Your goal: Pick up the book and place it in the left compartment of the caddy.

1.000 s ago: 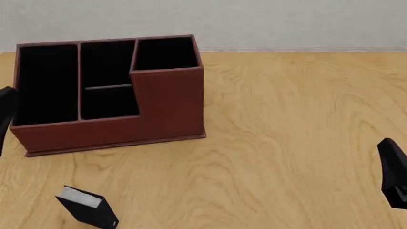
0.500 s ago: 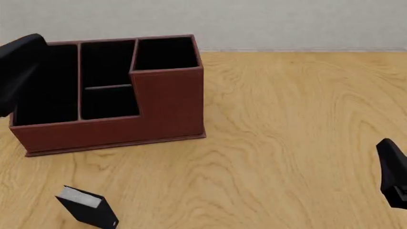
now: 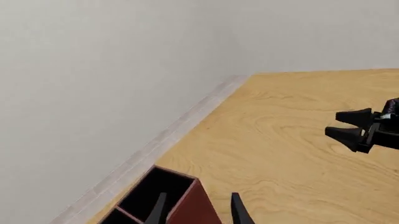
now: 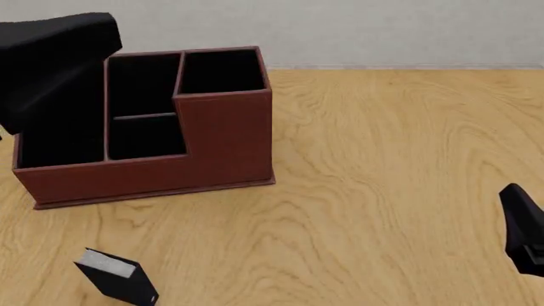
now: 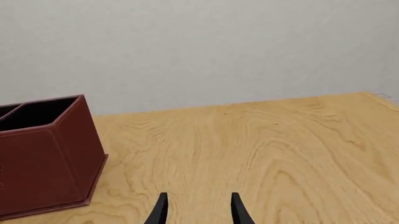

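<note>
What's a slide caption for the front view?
Left arm over the caddy; book untouched on the table.

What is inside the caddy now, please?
The caddy shows only black, empty sections. The left arm covers part of the left compartment, so that part cannot be checked. The book lies outside.

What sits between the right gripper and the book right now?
Nothing: in the front view only bare table lies between the right gripper and the book; the caddy stands farther back.
</note>
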{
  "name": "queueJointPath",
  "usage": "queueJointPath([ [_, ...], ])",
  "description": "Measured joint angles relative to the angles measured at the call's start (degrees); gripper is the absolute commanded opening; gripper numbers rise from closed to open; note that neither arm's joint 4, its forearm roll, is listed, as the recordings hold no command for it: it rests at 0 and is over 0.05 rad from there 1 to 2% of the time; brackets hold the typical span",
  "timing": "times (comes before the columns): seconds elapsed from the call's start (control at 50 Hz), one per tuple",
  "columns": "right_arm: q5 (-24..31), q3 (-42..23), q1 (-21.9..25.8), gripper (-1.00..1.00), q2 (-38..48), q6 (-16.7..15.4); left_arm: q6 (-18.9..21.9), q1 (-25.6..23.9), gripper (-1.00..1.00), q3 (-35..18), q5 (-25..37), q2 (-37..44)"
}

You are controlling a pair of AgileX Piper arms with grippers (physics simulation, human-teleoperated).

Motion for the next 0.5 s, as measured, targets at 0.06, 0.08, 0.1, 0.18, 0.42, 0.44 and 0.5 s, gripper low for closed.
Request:
queueJointPath([
  [0.06, -0.24, 0.01, 0.0, 1.0, 0.36, 0.07, 1.14, -2.27, 1.0, -1.37, 1.87, 0.81],
  [0.08, -0.33, 0.01, 0.0, 1.0, 0.5, 0.08, 1.48, -3.07, 1.0, -1.79, 2.53, 1.06],
  [0.1, -0.42, 0.01, 0.0, 1.0, 0.64, 0.09, 1.82, -3.92, 1.0, -2.21, 3.23, 1.28],
  [0.18, -0.71, 0.02, -0.03, 1.0, 1.08, 0.1, 3.1, -7.29, 1.0, -3.67, 6.0, 2.0],
  [0.42, -1.28, 0.03, -0.37, 1.0, 2.01, -0.36, 5.42, -14.92, 1.0, -7.44, 14.08, 3.87],
  [0.44, -1.35, 0.04, -0.39, 1.0, 2.11, -0.4, 5.54, -15.39, 1.0, -7.68, 14.68, 4.0],
  [0.5, -1.61, 0.05, -0.46, 1.0, 2.49, -0.53, 5.92, -16.7, 1.0, -8.36, 16.52, 4.42],
])
